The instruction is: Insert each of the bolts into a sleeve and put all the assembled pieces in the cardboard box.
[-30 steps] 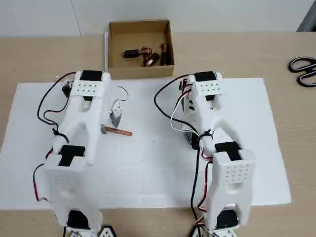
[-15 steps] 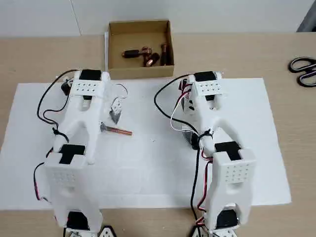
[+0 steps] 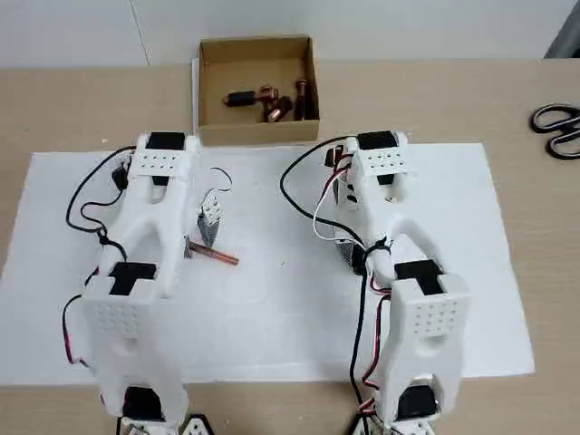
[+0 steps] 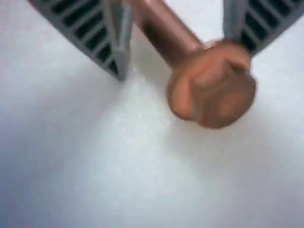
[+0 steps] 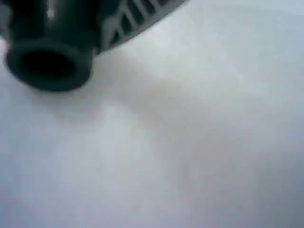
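A copper bolt (image 3: 216, 256) lies on the white sheet beside my left arm. In the left wrist view its head (image 4: 211, 90) points at the camera and its shank runs between the two grey fingers (image 4: 102, 42). My left gripper (image 3: 207, 232) is open and straddles the shank; one finger touches the bolt near the head. My right gripper (image 3: 350, 251) sits low under its arm at the sheet's middle right, shut on a black sleeve (image 5: 47, 59) whose open end faces the camera just above the sheet. The cardboard box (image 3: 207, 91) at the back holds several assembled pieces (image 3: 272, 101).
A white sheet (image 3: 272, 308) covers the tan table under both arms. Scissors (image 3: 557, 127) lie at the far right edge of the table. Black and red cables (image 3: 304, 195) loop between the arms.
My left gripper has come down and toward the front over the bolt. The bolt has turned a little, its tip swinging nearer. The right arm has not moved.
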Tool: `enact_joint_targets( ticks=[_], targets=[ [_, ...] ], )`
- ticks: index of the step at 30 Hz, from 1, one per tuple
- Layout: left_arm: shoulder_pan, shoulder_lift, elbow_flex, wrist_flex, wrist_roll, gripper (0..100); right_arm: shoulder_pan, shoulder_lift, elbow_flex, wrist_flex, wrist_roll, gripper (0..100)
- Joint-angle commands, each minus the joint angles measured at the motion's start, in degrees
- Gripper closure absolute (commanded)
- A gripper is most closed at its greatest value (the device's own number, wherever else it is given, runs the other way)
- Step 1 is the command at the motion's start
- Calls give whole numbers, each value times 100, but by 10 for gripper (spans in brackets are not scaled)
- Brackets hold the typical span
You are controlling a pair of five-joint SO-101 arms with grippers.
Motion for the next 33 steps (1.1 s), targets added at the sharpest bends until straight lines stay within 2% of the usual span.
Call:
enact_joint_targets(
  ticks=[1,4,8,18,20,26,33],
  targets=[
    [-44,-281,-22,-123,9,930,40,-277,0,84,70,995],
    [-53,-273,-22,-281,79,994,40,-277,0,84,70,995],
    [-44,-273,-13,-299,492,994,40,-277,-9,84,70,995],
    [44,-343,-286,-88,492,994,40,-277,-9,84,70,995],
    [132,-343,-681,246,413,994,40,-286,-18,84,79,995],
    [325,-976,-1596,237,158,994,40,-585,-141,84,79,995],
    [703,-2066,-1877,229,-334,994,4,-1587,-141,84,79,995]
  ],
)
